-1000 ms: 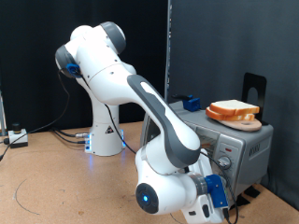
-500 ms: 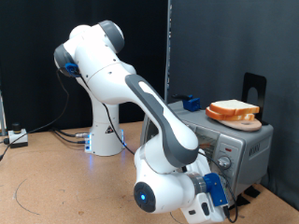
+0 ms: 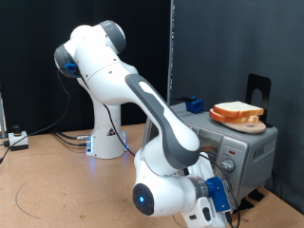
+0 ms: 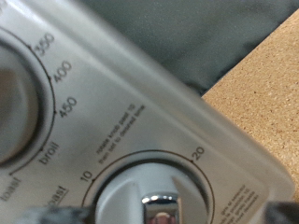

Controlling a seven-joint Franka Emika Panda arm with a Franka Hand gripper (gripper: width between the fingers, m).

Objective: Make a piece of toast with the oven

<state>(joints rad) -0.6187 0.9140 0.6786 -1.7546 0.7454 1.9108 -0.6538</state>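
Two stacked slices of bread lie on a round wooden plate on top of the silver oven at the exterior view's right. My gripper hangs low in front of the oven's knob panel, and the arm hides the door. In the wrist view the gripper faces a round timer knob marked 10 and 20. Blurred fingertips show far apart at either side of the knob, not touching it. A second knob, marked 350 to 450, broil and toast, sits beside it.
A dark upright stand rises behind the oven, and a small blue object sits at its far side. Cables and a small box lie on the cork-coloured table at the exterior view's left. A black curtain closes the back.
The hand and wrist have shifted slightly towards the exterior view's left, still low in front of the oven's panel. The bread and plate have not moved.
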